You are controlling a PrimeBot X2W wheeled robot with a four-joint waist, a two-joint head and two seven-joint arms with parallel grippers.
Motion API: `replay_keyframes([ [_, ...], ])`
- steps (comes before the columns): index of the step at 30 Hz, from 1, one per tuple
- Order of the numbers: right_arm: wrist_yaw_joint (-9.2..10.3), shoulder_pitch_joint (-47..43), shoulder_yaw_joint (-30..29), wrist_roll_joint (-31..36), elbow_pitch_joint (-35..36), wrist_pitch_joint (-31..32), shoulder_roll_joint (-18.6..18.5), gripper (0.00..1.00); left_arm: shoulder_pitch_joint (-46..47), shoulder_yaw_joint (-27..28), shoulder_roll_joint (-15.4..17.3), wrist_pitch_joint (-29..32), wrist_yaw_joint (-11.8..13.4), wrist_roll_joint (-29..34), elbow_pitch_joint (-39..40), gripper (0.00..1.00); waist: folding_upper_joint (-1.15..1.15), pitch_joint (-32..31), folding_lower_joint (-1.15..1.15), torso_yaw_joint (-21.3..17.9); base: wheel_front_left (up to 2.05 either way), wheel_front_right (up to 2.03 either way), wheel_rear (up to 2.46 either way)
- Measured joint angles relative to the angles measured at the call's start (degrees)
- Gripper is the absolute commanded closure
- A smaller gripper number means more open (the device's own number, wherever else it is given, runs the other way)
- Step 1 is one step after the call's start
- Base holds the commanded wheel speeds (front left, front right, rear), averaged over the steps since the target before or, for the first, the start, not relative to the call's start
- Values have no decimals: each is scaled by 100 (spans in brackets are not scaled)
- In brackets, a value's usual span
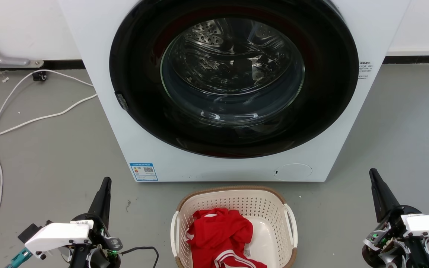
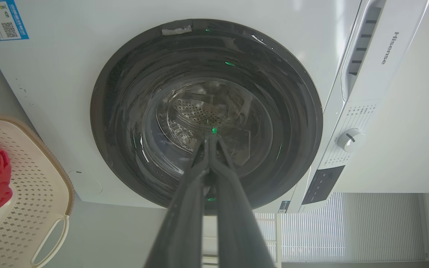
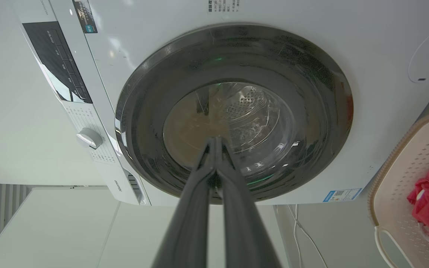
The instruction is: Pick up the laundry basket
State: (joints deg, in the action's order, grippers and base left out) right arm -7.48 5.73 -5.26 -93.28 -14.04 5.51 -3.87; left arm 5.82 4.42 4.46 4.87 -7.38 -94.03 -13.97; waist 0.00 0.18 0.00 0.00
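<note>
Left gripper: nearest the lens, low in the head view. Its long dark fingers are pressed together on nothing and point toward the washing machine from off its front corner on the robot's left.
Right gripper: mirror image! Fingers closed tip to tip, empty, aimed at the machine from off its other front corner.
Laundry basket: upright on the grey floor just in front of the machine, centred below the round door. A strip of floor shows between basket and cabinet.
Load: a red garment with white stripes is heaped inside, toward the left gripper's side.
Handles: a white left handle and a white right handle, one on each flank and each facing its own arm.
Key relation: the basket lies between the two grippers, inward and sideways from each, while both sets of fingers point past it at the machine.
Long axis: cannot tell, because the basket's near end is cut off by the head view's bottom edge.
Nearer arm: close to even, the left perhaps a shade closer. Both are well apart from the handles.
Step in hand, my read: the reach is not yet begun. Each gripper would need to spread its fingers and swing inward to a handle.
Watch for: an uneven lift, with the garment's weight on one side.
</note>
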Motion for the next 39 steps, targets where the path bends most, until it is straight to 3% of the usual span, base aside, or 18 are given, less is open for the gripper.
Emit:
replay_keyframes([
  [24,0,13,-40,18,-2,26,25,100,3,57,-43,49,0,49,-3,100,0,0,0,0,0,0,0],
  [25,-1,-2,-36,15,-22,32,26,0,-8,52,-46,48,1,49,-25,0,0,0,0,0,0,0,0],
  [33,1,-190,3,82,-118,-108,55,0,-172,-85,-96,-92,15,85,-132,0,0,4,0,3,0,0,0],
  [39,1,-194,35,457,-26,-276,56,0,-157,-138,-98,-255,15,474,-54,0,0,9,0,8,0,0,0],
])
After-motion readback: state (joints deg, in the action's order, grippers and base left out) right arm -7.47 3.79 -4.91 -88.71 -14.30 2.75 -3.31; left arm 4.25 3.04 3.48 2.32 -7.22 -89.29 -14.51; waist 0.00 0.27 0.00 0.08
